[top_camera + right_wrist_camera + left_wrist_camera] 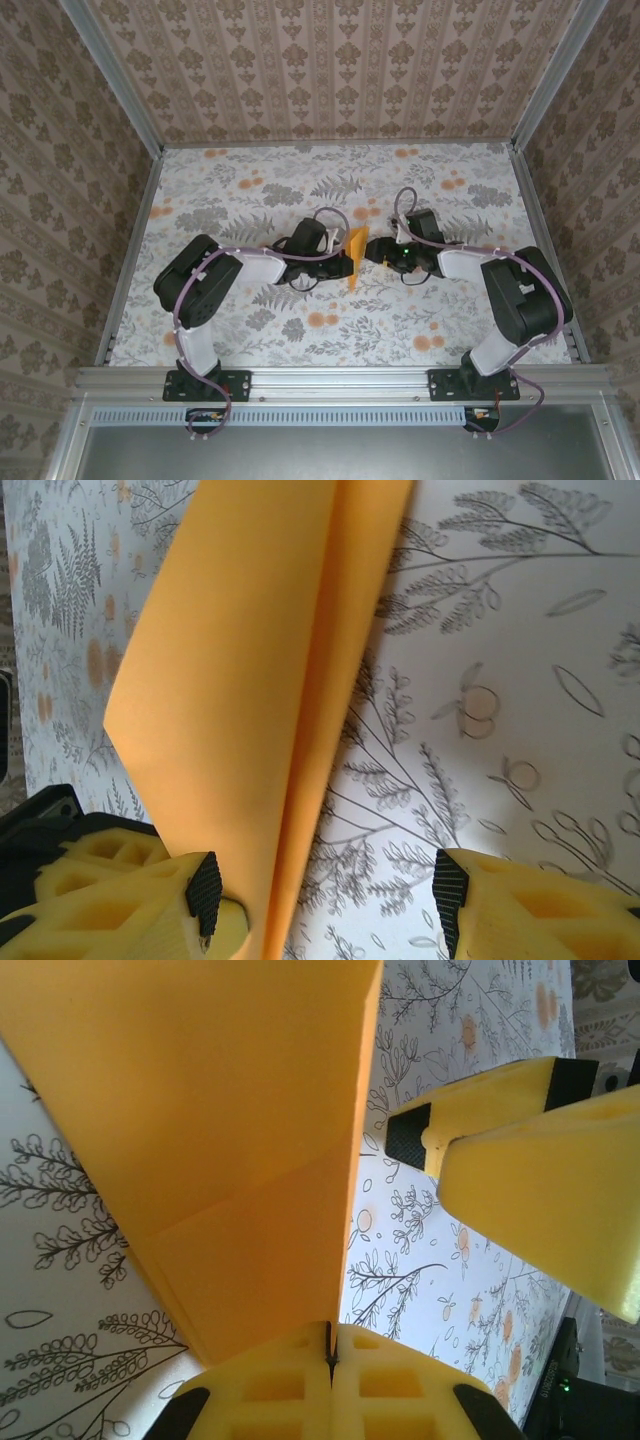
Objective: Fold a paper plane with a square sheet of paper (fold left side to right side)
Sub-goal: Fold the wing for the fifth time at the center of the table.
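Left gripper (330, 1348) first: its two yellow plastic fingers (270, 1390) are pressed flat together, and nipped in the seam between them is one edge of the thin, bright orange folded sheet of paper (200, 1110). That is a firm pinch, with no gap showing. From the clamp the sheet fans up and away across the left wrist view, one layer lying over another with a slanted fold line between them.

Over to the right gripper (328, 892), and here the jaws stand well apart. The sheet (250, 680) runs down between its fingers, right up against one black pad (205, 892), touching or just beside it, I cannot tell which. The other pad (450, 890) is clear of it, with bare patterned tabletop between. Nothing is squeezed on this side.

From above, the two grippers meet nose to nose in the middle of the table, left gripper (338, 264) and right gripper (376, 250), with the sheet (356, 243) standing on edge between them and a narrow tip reaching toward the near side. A small green light (405, 262) glows on the right arm's wrist.

All around lies the white table (250, 190) printed with grey leaves and little orange blossoms, walled in by brown patterned wallpaper (330, 60), with an aluminium rail (340, 380) along the near edge carrying both arm bases
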{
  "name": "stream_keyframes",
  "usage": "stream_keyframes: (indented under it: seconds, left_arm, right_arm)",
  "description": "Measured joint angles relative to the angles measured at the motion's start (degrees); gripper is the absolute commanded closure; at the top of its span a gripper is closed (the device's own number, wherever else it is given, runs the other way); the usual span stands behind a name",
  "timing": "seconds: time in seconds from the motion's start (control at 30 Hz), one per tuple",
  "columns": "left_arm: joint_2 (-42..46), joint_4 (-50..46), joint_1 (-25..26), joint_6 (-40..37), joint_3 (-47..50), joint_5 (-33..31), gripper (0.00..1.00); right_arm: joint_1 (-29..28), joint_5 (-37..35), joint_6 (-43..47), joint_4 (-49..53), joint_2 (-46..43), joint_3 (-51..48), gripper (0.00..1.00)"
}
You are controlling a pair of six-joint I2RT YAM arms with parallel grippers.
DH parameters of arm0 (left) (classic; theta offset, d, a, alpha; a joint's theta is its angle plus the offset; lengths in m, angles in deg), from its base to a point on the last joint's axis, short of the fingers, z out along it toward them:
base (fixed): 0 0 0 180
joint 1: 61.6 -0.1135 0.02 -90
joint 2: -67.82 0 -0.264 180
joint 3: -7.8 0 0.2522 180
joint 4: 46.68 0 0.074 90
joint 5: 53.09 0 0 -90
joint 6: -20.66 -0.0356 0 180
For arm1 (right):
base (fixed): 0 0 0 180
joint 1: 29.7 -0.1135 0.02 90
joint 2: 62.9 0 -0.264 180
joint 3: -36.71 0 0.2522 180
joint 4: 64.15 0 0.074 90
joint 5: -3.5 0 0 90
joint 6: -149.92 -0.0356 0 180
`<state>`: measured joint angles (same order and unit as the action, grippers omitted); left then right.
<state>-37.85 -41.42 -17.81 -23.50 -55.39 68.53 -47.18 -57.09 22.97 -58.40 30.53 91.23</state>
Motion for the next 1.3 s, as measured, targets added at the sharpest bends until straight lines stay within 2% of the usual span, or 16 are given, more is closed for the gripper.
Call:
stream_keyframes:
  seconds: [0.53,1.07,1.2,1.3]
  left_arm:
    - [-0.63,7.80,-0.76,4.37,2.27,1.62,0.96]
    - [-3.78,11.37,-0.81,7.41,3.69,1.68,0.95]
    - [-3.78,11.47,-0.83,7.56,3.69,1.68,0.91]
    - [-3.78,11.47,-0.83,7.78,3.69,1.81,0.84]
  right_arm:
    - [-2.21,-0.70,-3.39,-3.82,6.08,4.07,0.45]
    - [-2.45,-2.23,-4.04,-1.68,9.81,7.82,0.53]
    - [-2.54,-2.67,-4.07,-0.24,10.27,8.81,0.54]
    - [-2.64,-2.95,-4.07,0.81,10.58,9.53,0.54]
